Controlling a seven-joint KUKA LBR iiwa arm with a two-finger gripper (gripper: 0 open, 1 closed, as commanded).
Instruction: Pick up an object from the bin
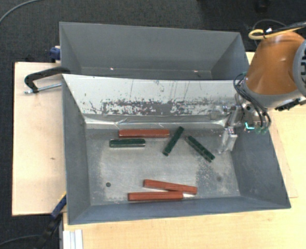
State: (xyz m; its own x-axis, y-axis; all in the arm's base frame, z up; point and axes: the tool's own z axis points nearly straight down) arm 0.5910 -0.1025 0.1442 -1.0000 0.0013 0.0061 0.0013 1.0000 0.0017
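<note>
My gripper (226, 145) hangs at the bin's right side, near the back right corner, above the floor. Its two metal fingers point down and look close together, with nothing between them. Nearest to it lies a dark green bar (200, 148), slanted, just left of the fingertips and apart from them. A second dark green bar (172, 141) lies tilted a little further left.
A red-brown bar (143, 134) and a dark green bar (127, 143) lie at the back left of the bin's floor. Two red-brown bars (169, 187) (155, 196) lie near the front wall. The arm's orange cover sits above the right rim.
</note>
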